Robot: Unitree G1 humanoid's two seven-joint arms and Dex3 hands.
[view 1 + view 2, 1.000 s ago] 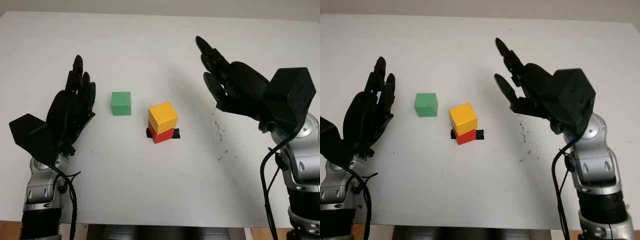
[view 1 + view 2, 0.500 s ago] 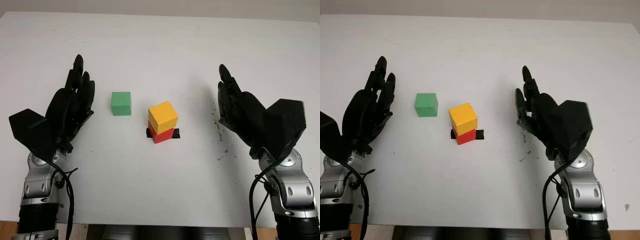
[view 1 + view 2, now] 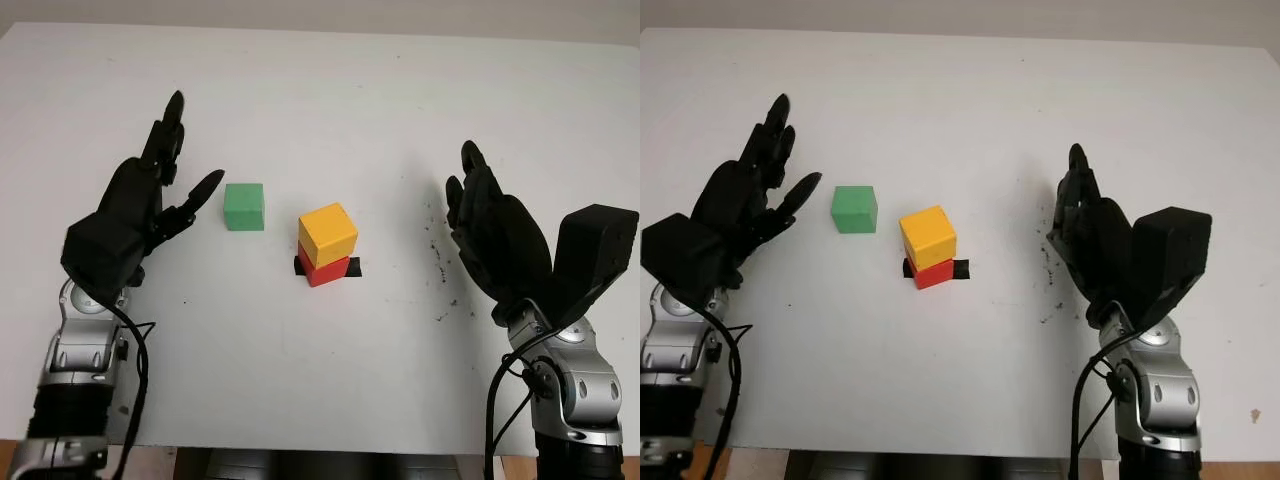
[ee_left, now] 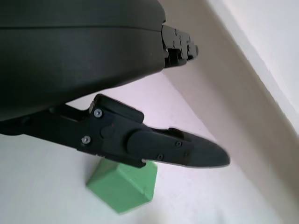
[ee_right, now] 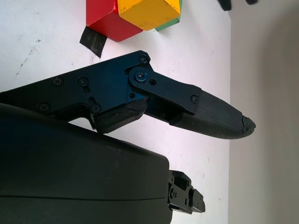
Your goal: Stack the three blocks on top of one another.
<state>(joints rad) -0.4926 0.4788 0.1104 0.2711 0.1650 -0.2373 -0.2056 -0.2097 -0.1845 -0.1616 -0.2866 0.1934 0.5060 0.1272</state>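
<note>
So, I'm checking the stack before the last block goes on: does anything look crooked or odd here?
Yes, slightly. The yellow block sits twisted on the red block, its corners overhanging. Dark specks mark the table right of the stack. The green block lies apart, beside the open left hand; the open right hand is away.

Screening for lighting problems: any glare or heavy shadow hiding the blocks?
Left eye view: even light, no glare on the table; green block, yellow block and red block cast faint shadows; open right hand right of them. Left wrist view: a finger of the open left hand overlaps the green block.
</note>
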